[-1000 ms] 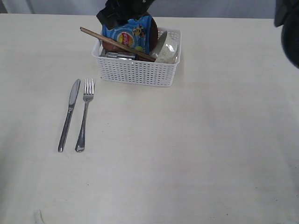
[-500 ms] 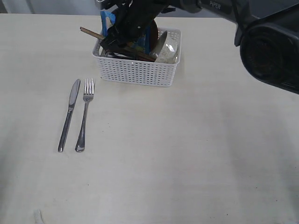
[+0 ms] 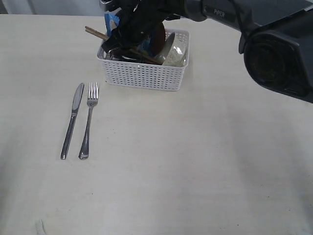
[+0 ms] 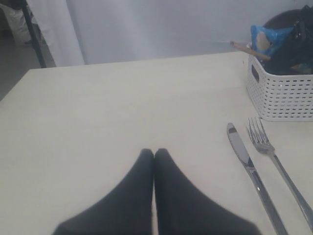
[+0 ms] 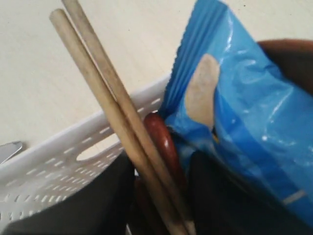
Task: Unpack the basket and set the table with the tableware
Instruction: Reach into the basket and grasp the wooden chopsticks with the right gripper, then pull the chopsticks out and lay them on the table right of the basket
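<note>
The white basket (image 3: 142,76) stands at the far middle of the table (image 3: 195,156). My right gripper (image 3: 124,41) reaches down into its left end. In the right wrist view its open fingers (image 5: 98,205) closely straddle the two wooden chopsticks (image 5: 98,83) and the reddish-brown spoon (image 5: 164,142); I cannot see whether they touch. The chopsticks (image 3: 95,33) stick out over the basket's left rim. An off-white bowl (image 3: 175,51) and a brown plate (image 3: 159,39) stand inside. The knife (image 3: 72,120) and fork (image 3: 88,120) lie side by side on the table. My left gripper (image 4: 154,152) is shut and empty, hovering left of the knife (image 4: 247,164).
A blue chip bag (image 5: 244,107) leans against my right gripper inside the basket (image 5: 58,161). The right arm's dark body (image 3: 279,54) hangs over the table's far right. Bare tabletop lies in front of the basket and to the right of the fork.
My right arm swung in from the right and lowered its gripper into the basket's left end, around the chopsticks; the jaws have narrowed. The chopsticks' outer tip shifted slightly.
</note>
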`<state>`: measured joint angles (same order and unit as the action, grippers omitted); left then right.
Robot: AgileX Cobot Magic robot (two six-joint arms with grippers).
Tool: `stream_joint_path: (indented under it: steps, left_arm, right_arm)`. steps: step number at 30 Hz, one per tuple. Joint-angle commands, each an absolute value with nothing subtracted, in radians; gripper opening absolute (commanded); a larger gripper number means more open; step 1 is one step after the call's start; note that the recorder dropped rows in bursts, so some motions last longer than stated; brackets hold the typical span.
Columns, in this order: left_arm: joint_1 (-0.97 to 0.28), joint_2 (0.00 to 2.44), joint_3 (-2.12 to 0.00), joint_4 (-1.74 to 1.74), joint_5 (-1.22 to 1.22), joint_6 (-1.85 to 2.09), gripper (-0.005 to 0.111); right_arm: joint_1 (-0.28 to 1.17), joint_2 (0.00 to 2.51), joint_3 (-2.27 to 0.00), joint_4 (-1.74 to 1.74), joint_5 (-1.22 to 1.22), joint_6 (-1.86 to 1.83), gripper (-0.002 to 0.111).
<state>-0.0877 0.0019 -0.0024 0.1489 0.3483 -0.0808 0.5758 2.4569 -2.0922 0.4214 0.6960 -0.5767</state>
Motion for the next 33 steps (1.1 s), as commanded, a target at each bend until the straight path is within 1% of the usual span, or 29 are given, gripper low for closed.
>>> stream_joint_path:
  steps: [1,2,4,5,6,8,17,33]
  left_arm:
    - [-0.093,0.000,0.000,0.148,0.348,-0.083,0.000]
    - [-0.093,0.000,0.000,0.148,0.348,-0.083,0.000]
    - [-0.093,0.000,0.000,0.148,0.348,-0.083,0.000]
    - [-0.093,0.000,0.000,0.148,0.348,-0.083,0.000]
    - [-0.093,0.000,0.000,0.148,0.348,-0.083,0.000]
    - [-0.093,0.000,0.000,0.148,0.348,-0.083,0.000]
    - [-0.093,0.000,0.000,0.148,0.348,-0.083,0.000]
    - [-0.093,0.000,0.000,0.148,0.348,-0.083,0.000]
  right_arm:
    - [0.571,2.488,-2.092,0.427,0.713,-0.577,0.035]
    - [0.571,2.488,-2.092,0.427,0.716,-0.577,0.034]
    - [0.571,2.488,-2.092,0.427,0.723,-0.577,0.022]
    - [0.571,2.488,-2.092,0.427,0.727,-0.577,0.008]
    - [0.571,2.486,-2.092,0.427,0.732,-0.579,0.000]
    - [0.571,2.480,-2.094,0.427,0.736,-0.584,0.000]
    - [0.571,2.470,-2.275,0.442,0.865,-0.546,0.000]
    - [0.571,2.373,-2.290,0.446,0.894,-0.546,0.000]
